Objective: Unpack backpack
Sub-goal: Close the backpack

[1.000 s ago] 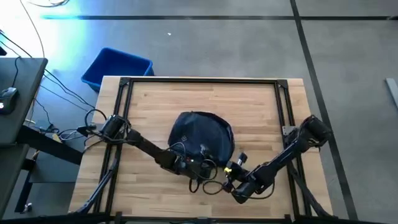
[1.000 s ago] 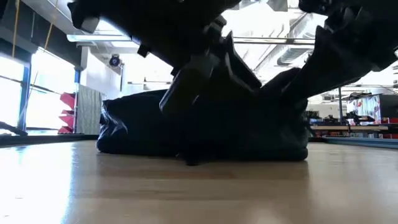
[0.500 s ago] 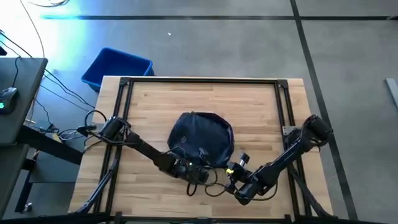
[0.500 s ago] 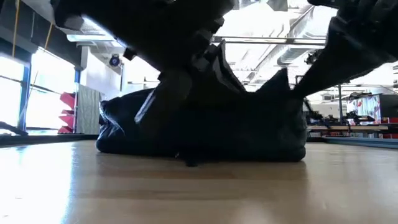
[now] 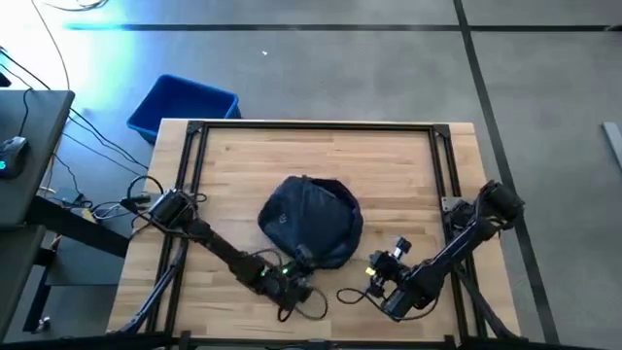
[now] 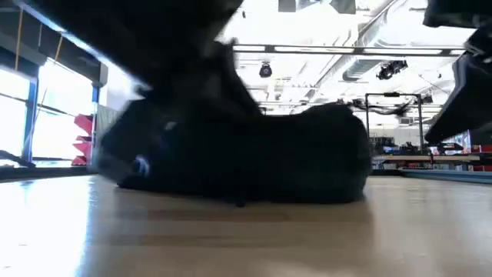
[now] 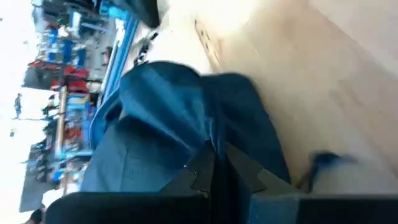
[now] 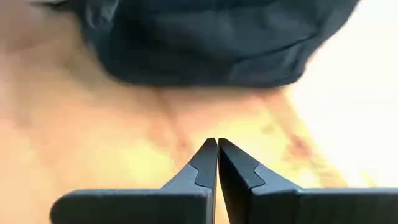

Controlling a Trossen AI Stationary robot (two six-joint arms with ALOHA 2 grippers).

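Pulling back, my right gripper [image 8: 217, 146] has left the backpack [image 5: 309, 222] and now hangs clenched on nothing over bare table [image 5: 389, 156] near its front edge. My left gripper [image 7: 214, 163] has drawn toward that edge too, pinched on dark fabric, dragging the backpack slightly left of centre. Nothing is unpacked yet.

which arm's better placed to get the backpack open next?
Probably left. The left gripper is shut at the backpack, its near edge, seemingly pinching fabric. The right gripper is shut on nothing, over bare table, clear of the bag.
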